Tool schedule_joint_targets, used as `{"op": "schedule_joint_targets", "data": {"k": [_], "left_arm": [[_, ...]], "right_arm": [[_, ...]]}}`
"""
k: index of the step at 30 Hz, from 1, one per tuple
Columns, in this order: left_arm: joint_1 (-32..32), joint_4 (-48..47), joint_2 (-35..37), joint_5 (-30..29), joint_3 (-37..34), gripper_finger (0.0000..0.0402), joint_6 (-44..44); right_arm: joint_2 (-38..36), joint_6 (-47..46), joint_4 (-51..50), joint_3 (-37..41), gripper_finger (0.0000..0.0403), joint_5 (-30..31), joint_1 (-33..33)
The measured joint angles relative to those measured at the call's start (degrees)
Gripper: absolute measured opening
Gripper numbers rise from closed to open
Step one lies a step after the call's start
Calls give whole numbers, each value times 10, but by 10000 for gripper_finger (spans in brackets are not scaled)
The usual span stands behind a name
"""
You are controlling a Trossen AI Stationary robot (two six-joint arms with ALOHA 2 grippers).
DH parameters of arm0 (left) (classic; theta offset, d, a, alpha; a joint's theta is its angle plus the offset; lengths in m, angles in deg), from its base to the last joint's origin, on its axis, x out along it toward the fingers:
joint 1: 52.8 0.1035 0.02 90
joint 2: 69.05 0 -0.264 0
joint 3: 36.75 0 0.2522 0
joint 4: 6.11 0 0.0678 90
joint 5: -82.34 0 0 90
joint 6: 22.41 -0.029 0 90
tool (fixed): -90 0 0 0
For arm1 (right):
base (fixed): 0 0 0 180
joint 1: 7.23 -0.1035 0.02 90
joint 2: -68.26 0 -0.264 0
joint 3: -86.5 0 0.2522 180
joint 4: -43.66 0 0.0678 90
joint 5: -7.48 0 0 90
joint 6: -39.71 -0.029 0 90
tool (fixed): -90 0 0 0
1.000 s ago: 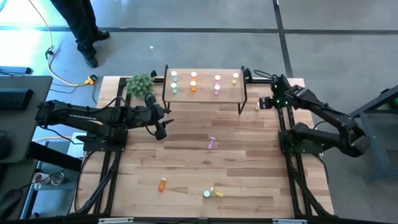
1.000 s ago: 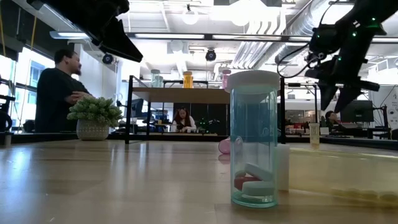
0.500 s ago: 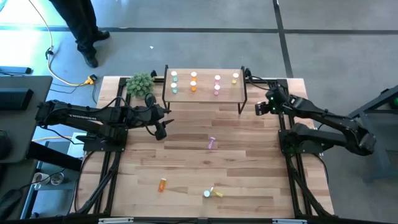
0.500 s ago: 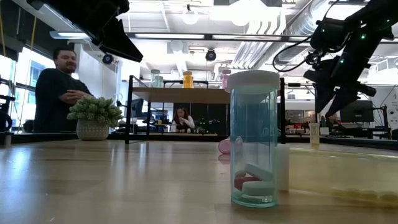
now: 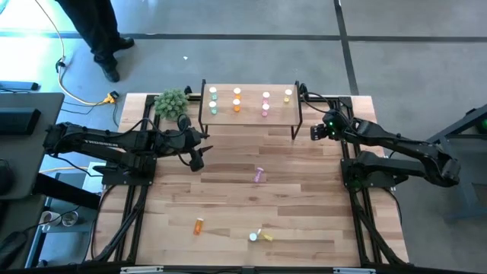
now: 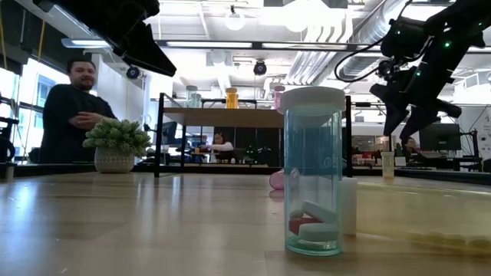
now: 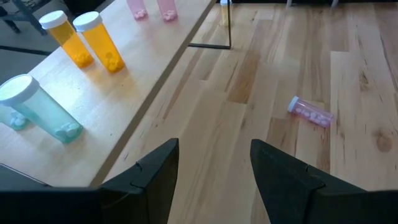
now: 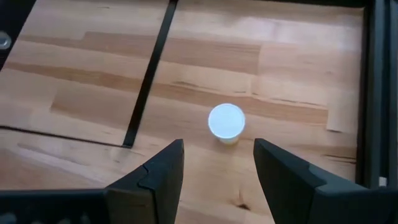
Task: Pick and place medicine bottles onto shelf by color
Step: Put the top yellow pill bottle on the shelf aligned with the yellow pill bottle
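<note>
The shelf (image 5: 251, 114) stands at the table's far edge and carries upright green (image 5: 213, 109), orange (image 5: 237, 106), pink (image 5: 265, 112) and yellow (image 5: 288, 93) medicine bottles. A pink bottle (image 5: 259, 175) lies mid-table. An orange one (image 5: 198, 225) and a yellow one (image 5: 267, 237) lie near the front, beside a standing green one (image 6: 313, 172). A yellow bottle (image 8: 226, 122) stands on the table right of the shelf. My right gripper (image 8: 217, 174) hangs open above it. My left gripper (image 5: 196, 160) is open, left of the shelf's front.
A potted green plant (image 5: 171, 101) stands at the shelf's left end. The shelf's black legs (image 8: 147, 78) stand close to the right gripper. A person (image 6: 73, 115) is beyond the table's far side. Mostly bare wood lies between the shelf and the front bottles.
My right gripper has swung toward the table's left and a little toward its near edge, sinking slightly and turning, and now hangs by the shelf's right end. Its fingers have stayed apart. The left arm and all bottles have kept still.
</note>
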Motion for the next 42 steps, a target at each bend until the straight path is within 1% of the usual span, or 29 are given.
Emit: {"op": "schedule_joint_targets", "data": {"k": [4, 12, 17, 27, 36, 42], "left_arm": [[0, 0, 0, 0, 0, 191, 0], [0, 0, 0, 0, 0, 191, 0], [0, 0, 0, 0, 0, 191, 0], [0, 0, 0, 0, 0, 191, 1], [0, 0, 0, 0, 0, 191, 0], [0, 0, 0, 0, 0, 191, 0]], "right_arm": [[9, 1, 1, 0, 185, -6, 0], [63, 15, 38, 0, 185, -5, 1], [85, 12, 40, 0, 185, 12, 13], [117, 15, 68, 0, 185, 15, 31], [149, 18, 98, 0, 185, 15, 31], [171, 27, 100, 0, 185, 15, 31]]}}
